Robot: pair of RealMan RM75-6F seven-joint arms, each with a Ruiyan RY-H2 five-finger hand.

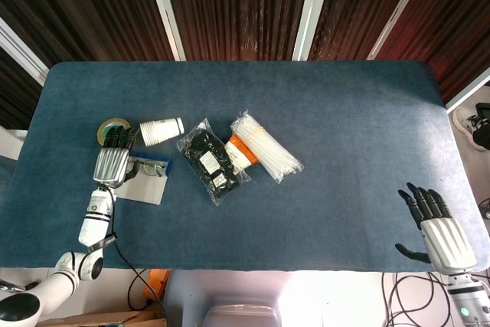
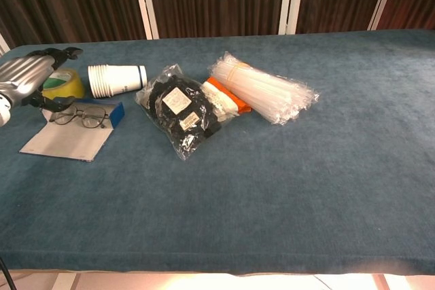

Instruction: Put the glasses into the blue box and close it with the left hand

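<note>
Here, at the left edge of the chest view, the left hand (image 2: 26,73) hovers with fingers apart, holding nothing, just above the glasses (image 2: 80,117). The glasses lie in the open blue box (image 2: 117,113), whose pale flap spreads toward the lower left beside the tape roll (image 2: 62,84) and paper cups (image 2: 117,80). In the head view's lower right corner, the right hand (image 1: 435,229) rests spread and empty.
</note>
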